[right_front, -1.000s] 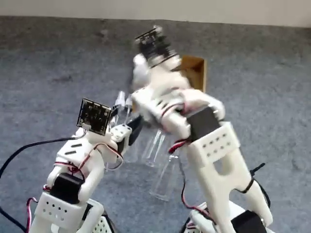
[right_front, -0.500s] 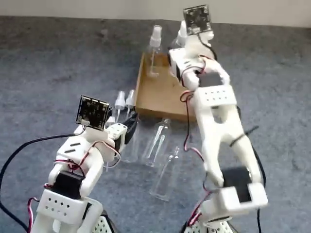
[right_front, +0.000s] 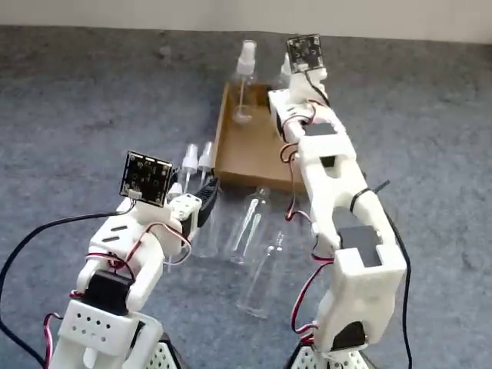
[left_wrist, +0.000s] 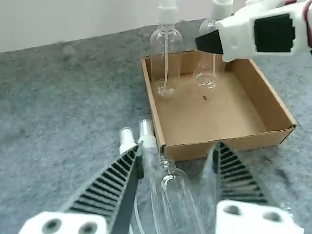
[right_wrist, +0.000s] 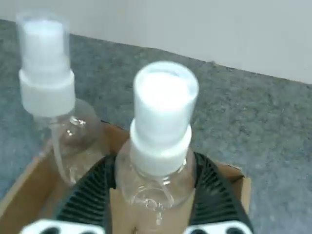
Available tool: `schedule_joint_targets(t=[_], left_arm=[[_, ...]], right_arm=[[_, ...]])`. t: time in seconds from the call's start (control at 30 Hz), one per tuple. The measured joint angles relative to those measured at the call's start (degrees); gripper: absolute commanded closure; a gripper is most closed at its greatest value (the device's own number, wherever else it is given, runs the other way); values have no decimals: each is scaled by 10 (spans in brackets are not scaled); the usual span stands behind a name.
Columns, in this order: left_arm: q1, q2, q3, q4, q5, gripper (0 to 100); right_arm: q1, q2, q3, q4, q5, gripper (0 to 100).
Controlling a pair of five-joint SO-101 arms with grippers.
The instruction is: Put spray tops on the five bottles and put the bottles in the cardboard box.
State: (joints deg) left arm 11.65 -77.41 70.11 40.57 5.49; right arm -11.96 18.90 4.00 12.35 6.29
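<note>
So, bottle count: five clear ones all told, two upright in the box and three on their sides on the worktop (right_front: pixel 92 100).
cardboard box (right_front: pixel 250 154): just one, shallow and open, sitting at the far side of the grey worktop, just past the bottles that are lying down.
right claw (right_wrist: pixel 155 170): clamped on the held bottle (right_wrist: pixel 158 141), with a black finger hugging each side of its shoulders. That bottle is upright inside the box near the far wall and has its white spray top on.
standing bottle (left_wrist: pixel 165 48): the other one in the box, upright in a far corner just beside the held one, also capped.
left claw (left_wrist: pixel 176 148): fingers spread wide apart, well above the worktop.
left lying bottle (right_front: pixel 206 227): sits below those spread fingers, neither finger touches it.
middle lying bottle (right_front: pixel 250 223): right next to that one, neck aimed at the box's front wall.
near lying bottle (right_front: pixel 264 280): closest to the arm bases, a bit apart from the other two.
loose spray tops (right_front: pixel 190 157): two I can count, lying side by side on the worktop, just outside the box wall on the left arm's side.
</note>
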Motion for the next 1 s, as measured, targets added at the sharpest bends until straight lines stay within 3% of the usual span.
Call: schedule_joint_targets(t=[0.6,0.8,1.0], left_arm=[[-1,0,0,0,0,819],[-1,0,0,0,0,819],[-1,0,0,0,0,819]], right_arm=[[1,4,0,-3,0,991],[1,4,0,-3,0,892],[1,4,0,-3,0,882]])
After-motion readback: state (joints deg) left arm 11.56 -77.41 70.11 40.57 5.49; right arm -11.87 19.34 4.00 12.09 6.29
